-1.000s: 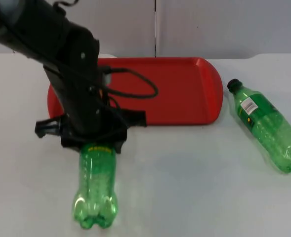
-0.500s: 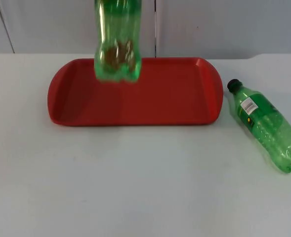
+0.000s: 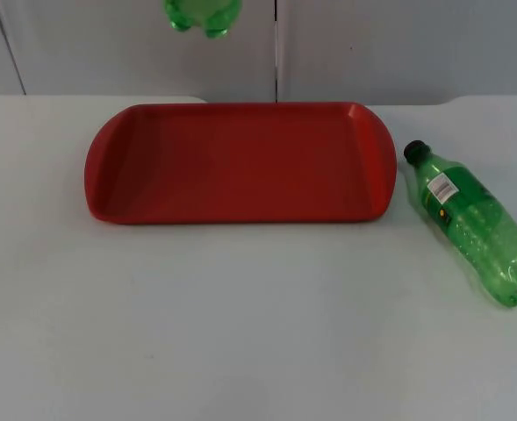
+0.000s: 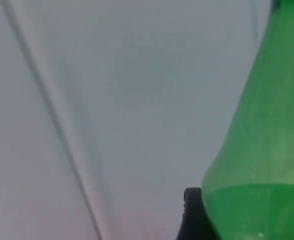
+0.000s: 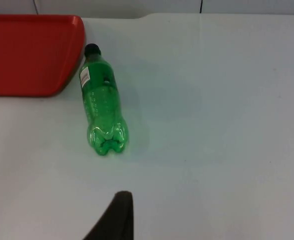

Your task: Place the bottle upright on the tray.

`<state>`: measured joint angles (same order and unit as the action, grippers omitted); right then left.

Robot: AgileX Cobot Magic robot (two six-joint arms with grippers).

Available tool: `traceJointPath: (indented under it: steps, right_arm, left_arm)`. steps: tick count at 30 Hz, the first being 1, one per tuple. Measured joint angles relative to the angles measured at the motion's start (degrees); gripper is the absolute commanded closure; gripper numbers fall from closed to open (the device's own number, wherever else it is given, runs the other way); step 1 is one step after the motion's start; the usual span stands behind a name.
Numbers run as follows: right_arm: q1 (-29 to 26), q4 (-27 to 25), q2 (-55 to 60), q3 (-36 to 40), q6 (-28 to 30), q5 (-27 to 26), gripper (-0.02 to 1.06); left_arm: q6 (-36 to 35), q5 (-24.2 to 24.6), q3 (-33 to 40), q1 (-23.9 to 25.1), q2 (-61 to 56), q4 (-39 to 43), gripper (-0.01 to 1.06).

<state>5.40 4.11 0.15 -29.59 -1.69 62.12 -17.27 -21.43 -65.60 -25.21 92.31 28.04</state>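
Note:
The rounded base of a green plastic bottle (image 3: 202, 16) hangs high in the air above the far edge of the red tray (image 3: 109, 175). In the left wrist view the same bottle (image 4: 256, 165) looms close beside a black fingertip (image 4: 191, 215), and my left gripper (image 4: 221, 222) is shut on it. A second green bottle (image 3: 473, 224) with a black cap lies on its side on the table, right of the tray, cap pointing towards the tray. The right wrist view has this bottle (image 5: 102, 110) ahead of my right gripper (image 5: 114, 220), well apart from it; that arm waits.
The tray's right end sits just left of the lying bottle's cap. White table top (image 3: 258, 324) spreads in front of the tray. A grey partition wall (image 3: 372, 44) stands right behind the tray.
The left arm picked the bottle up from the table in front of the tray, carried it over the tray and raised it until only its base is in view. The lying bottle stayed put.

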Motion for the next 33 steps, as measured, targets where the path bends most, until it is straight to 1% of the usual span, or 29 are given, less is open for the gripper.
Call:
traceJointPath:
  steps: [2, 3, 4, 6, 7, 8, 11, 14, 15, 19, 20, 24, 25, 29, 30, 33]
  right_arm:
    - [0.0, 0.0, 0.0, 0.0, 0.0, 0.0, 0.00]
    - [0.0, 0.0, 0.0, 0.0, 0.0, 0.0, 0.00]
    - [0.0, 0.0, 0.0, 0.0, 0.0, 0.0, 0.00]
    - [0.0, 0.0, 0.0, 0.0, 0.0, 0.0, 0.00]
    - [0.0, 0.0, 0.0, 0.0, 0.0, 0.0, 0.00]
    - [0.0, 0.0, 0.0, 0.0, 0.0, 0.0, 0.00]
    - [0.0, 0.0, 0.0, 0.0, 0.0, 0.0, 0.00]
    - [0.0, 0.0, 0.0, 0.0, 0.0, 0.0, 0.00]
    - [0.0, 0.0, 0.0, 0.0, 0.0, 0.0, 0.00]
    - [0.0, 0.0, 0.0, 0.0, 0.0, 0.0, 0.00]
    - [0.0, 0.0, 0.0, 0.0, 0.0, 0.0, 0.00]
    - [0.0, 0.0, 0.0, 0.0, 0.0, 0.0, 0.00]
    - [0.0, 0.0, 0.0, 0.0, 0.0, 0.0, 0.00]
    - [0.0, 0.0, 0.0, 0.0, 0.0, 0.0, 0.00]
    - [0.0, 0.0, 0.0, 0.0, 0.0, 0.0, 0.00]
    - [0.0, 0.0, 0.0, 0.0, 0.0, 0.0, 0.00]
  left_arm:
    - [0.0, -2.4, 0.0, 2.1, 1.5, -1.9, 1.05]
    - [0.0, -2.4, 0.0, 2.1, 1.5, -1.9, 1.05]
    - [0.0, -3.7, 0.0, 3.2, 2.1, -2.4, 1.05]
    - [-0.3, -7.7, 0.0, 5.0, 3.6, -2.9, 1.05]
    - [-0.3, -10.8, 0.0, 6.2, 4.7, -2.9, 1.05]
    - [-0.3, -10.8, 0.0, 6.2, 4.7, -2.9, 1.05]
    - [-0.5, -17.4, 0.0, 8.1, 7.7, -3.7, 1.05]
    - [-0.6, -22.4, 0.0, 9.1, 10.9, -5.2, 1.05]
    - [-0.6, -22.4, 0.0, 9.1, 10.9, -5.2, 1.05]
    - [0.0, -27.8, 0.0, 10.0, 16.0, -6.8, 1.05]
    - [0.0, -27.8, 0.0, 10.0, 16.0, -6.8, 1.05]
    - [1.6, -32.1, 0.0, 11.0, 20.9, -9.4, 1.05]
    - [1.6, -32.1, 0.0, 11.0, 20.9, -9.4, 1.05]
    - [4.1, -35.7, -0.2, 11.8, 25.6, -11.0, 1.05]
    - [4.1, -35.7, -0.2, 11.8, 25.6, -11.0, 1.05]
    - [7.4, -36.6, -1.8, 12.4, 29.7, -11.8, 1.05]
